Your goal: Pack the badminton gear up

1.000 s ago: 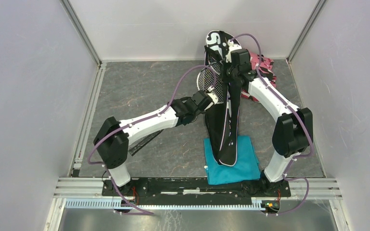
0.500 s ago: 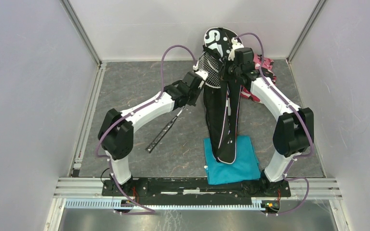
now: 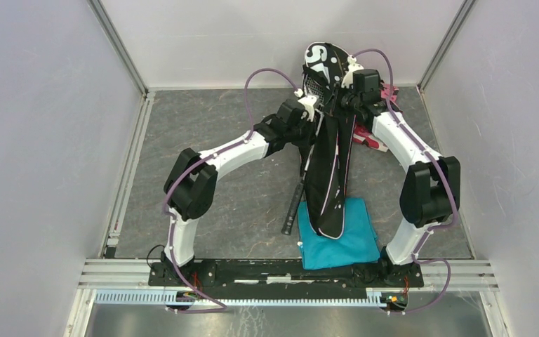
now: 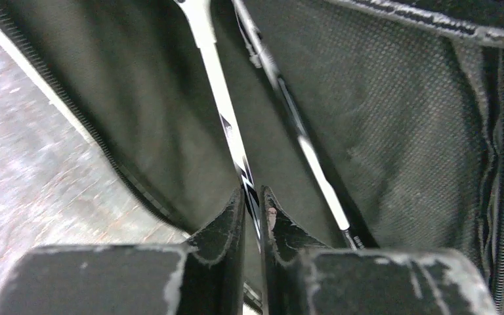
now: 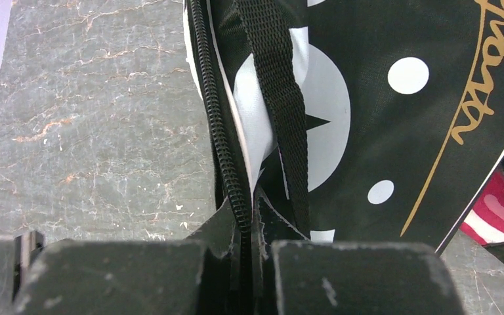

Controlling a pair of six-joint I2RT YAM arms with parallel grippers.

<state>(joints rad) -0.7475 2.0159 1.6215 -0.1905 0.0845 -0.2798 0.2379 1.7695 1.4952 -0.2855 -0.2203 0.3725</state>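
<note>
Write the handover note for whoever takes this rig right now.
Left gripper: shut on a racquet shaft, which is partly inside the open bag. What looks like its handle lies outside, left of the bag.
Right gripper: shut on the bag's zipper edge, holding it open.
Second racquet: already inside the bag.
The bag's narrow end rests on the teal cloth.
Shuttlecocks and tube: not in view.
Left to do: push the held racquet fully in, find and pack the rest, zip up.
</note>
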